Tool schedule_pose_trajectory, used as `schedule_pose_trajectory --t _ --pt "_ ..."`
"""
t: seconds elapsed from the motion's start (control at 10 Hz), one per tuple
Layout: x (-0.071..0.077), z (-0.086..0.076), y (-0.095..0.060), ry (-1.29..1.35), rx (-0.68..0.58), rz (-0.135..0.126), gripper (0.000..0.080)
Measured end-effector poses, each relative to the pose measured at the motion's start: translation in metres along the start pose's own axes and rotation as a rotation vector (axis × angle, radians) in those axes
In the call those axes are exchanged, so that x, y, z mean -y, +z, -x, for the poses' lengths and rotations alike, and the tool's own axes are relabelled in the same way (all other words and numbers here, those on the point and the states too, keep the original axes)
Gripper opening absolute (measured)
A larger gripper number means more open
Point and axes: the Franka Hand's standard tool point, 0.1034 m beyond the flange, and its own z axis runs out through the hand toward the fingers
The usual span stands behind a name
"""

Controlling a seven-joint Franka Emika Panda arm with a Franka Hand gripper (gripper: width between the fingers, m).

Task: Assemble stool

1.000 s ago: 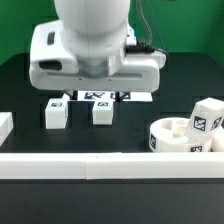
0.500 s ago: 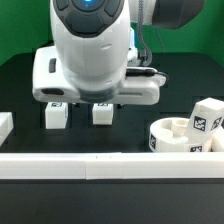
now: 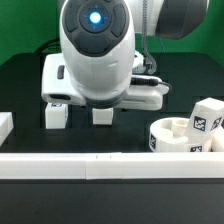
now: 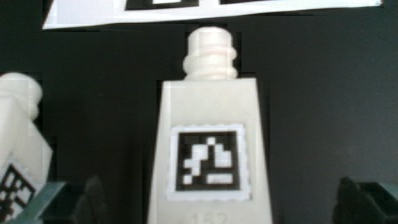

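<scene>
On the table (image 3: 20, 90), one stool leg (image 3: 56, 116) sits to the exterior view's left of the target leg (image 3: 102, 115). The jaws hang spread, one on each side of the target leg without touching it, apparently lined up for a grasp. To that leg's right sits the round seat (image 3: 172, 140), with a third leg (image 3: 207, 119) at its rim.

The round seat (image 3: 172, 138) rests on the black counter (image 3: 25, 85). A tagged leg (image 3: 206, 119) rises just behind the seat's rim; contact cannot be told. Well apart from the seat, toward the exterior view's left, a second leg (image 3: 102, 115) and a third leg (image 3: 56, 115) lie flat under the white arm (image 3: 95, 50). A long white rail (image 3: 100, 165) runs before the seat.
</scene>
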Motion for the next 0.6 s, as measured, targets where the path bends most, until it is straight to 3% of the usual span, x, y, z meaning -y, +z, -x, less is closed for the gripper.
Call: schedule_pose_trajectory --t 0.4,0.6 --pt "-0.004 -0.004 0.005 -0.013 0.008 -0.002 0.0648" --pt "-0.007 0.001 0.016 -0.007 0.096 -0.004 0.0648"
